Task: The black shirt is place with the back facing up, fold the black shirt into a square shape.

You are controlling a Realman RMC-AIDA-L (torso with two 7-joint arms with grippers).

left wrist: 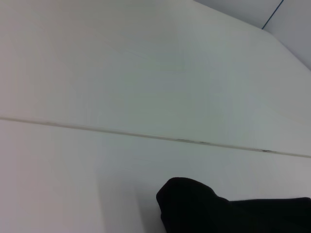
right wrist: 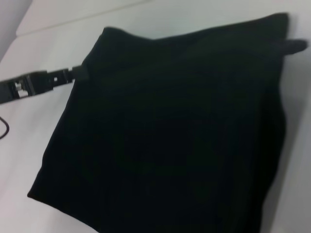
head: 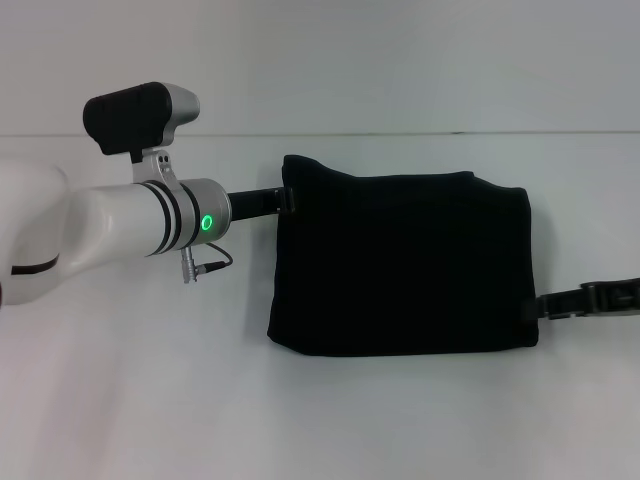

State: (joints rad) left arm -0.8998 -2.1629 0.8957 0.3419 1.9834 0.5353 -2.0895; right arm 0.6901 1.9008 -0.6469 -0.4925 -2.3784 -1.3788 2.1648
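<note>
- Because the black shirt [head: 400,265] is soft, limp cloth stacked in several layers, you should expect it to sag and slide on itself rather than hold an edge; it looks light, not fragile, and nothing about it resists a pinch.
- You'll find it lying flat on the white table [head: 300,420], right of centre, already a compact, roughly rectangular bundle, wider than it is deep.
- Your left gripper [head: 287,198] sits at the bundle's far left corner, its tip touching or tucked into the cloth there; you cannot tell whether it is clamped on the fabric or merely resting against it.
- Your right gripper [head: 540,305] reaches in low from the right and meets the near right edge of the bundle; its fingers are mostly hidden, so whether it grips is not clear either.
- In the right wrist view the shirt's top layer lies smooth, with the left gripper at a far corner.
- If another fold is needed to square it, take hold at corners through all layers, since a pinch on the top layer alone would likely peel it off.
- Lift low and evenly; loose layers may splay.
</note>
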